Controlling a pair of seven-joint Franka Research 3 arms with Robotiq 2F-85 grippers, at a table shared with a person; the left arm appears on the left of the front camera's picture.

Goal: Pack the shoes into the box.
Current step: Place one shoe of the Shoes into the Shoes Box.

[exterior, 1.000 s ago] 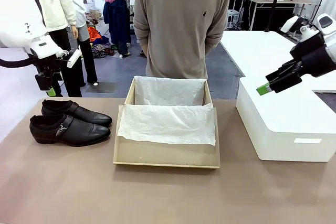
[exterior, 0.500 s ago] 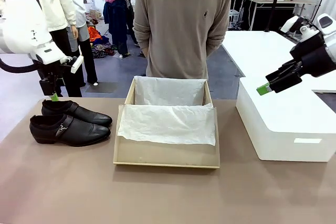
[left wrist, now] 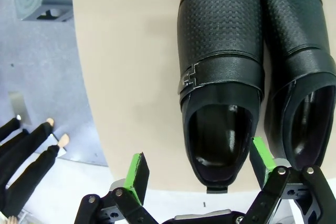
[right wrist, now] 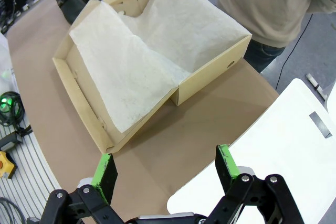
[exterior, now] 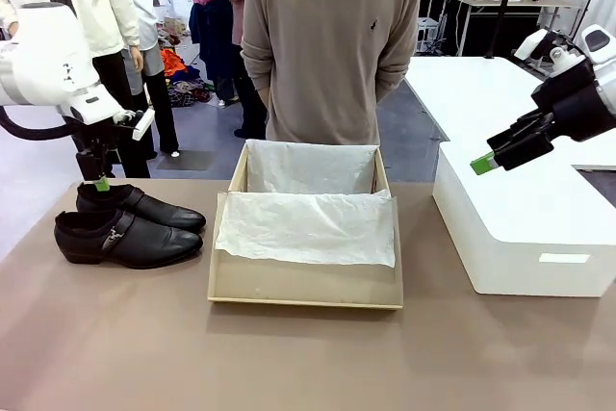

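**Left Arm Lining Up on First Shoe as Box Waits Open**

I am hovering my left gripper (left wrist: 199,162) over the heel end of the far shoe (exterior: 141,206), jaws released and spread wide, one green pad on each side of the shoe's opening and touching nothing. I am straddling the heel because, in my judgement, the firm sides there are giving me the surest hold on glossy leather. The near shoe (exterior: 128,241) is lying just beside its partner, both with toes pointing toward the box (exterior: 306,288), so neither should need turning.

The box is sitting in the middle of the table (exterior: 289,363), close beside the shoes, its flap folded down toward me and white tissue paper (exterior: 308,228) draping over it, leaving the far compartment free to receive the pair.

I am holding my right gripper (right wrist: 165,169) high above the larger white box (exterior: 520,228), jaws also released and empty, keeping clear of the work. A person (exterior: 332,45) is standing at the far side, behind the box.

Packing is not yet begun.
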